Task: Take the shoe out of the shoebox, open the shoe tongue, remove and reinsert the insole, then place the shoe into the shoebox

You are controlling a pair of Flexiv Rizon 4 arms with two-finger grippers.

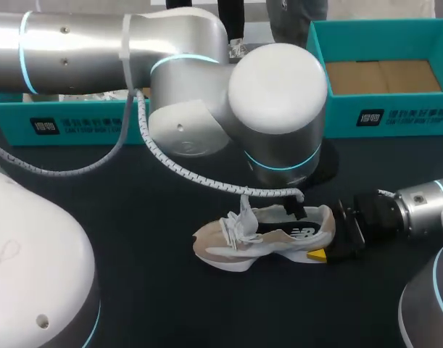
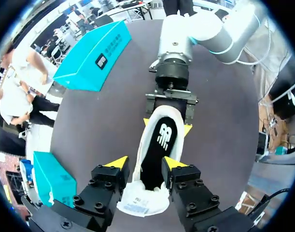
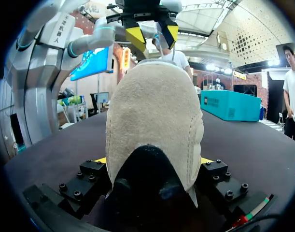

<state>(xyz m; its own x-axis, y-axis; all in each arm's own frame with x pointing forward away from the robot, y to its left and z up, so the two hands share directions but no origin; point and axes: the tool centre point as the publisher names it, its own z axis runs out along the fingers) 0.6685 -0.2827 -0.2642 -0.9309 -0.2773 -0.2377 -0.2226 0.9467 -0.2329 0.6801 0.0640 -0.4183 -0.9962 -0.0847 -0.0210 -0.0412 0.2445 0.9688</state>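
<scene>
In the head view, the left arm [image 1: 206, 94] hides nearly all of its own gripper. The shoe [image 1: 265, 235] sits at lower centre on the table [image 1: 119, 217], its heel clamped by the right gripper [image 1: 327, 233]. The left gripper [image 2: 145, 163] straddles the shoe's mouth, fingers spread, gripping nothing.

shoe [image 1: 268, 239]: beige-white, upright | insole [image 2: 159, 150]: black, inside | shoebox [image 1: 337, 116]: teal, open, apart

Left arm [image 1: 206, 94] overhangs shoe [image 1: 257, 239]; right fingers [image 1: 317, 254] clamp heel; table [image 1: 134, 217] beside toe passable.
</scene>
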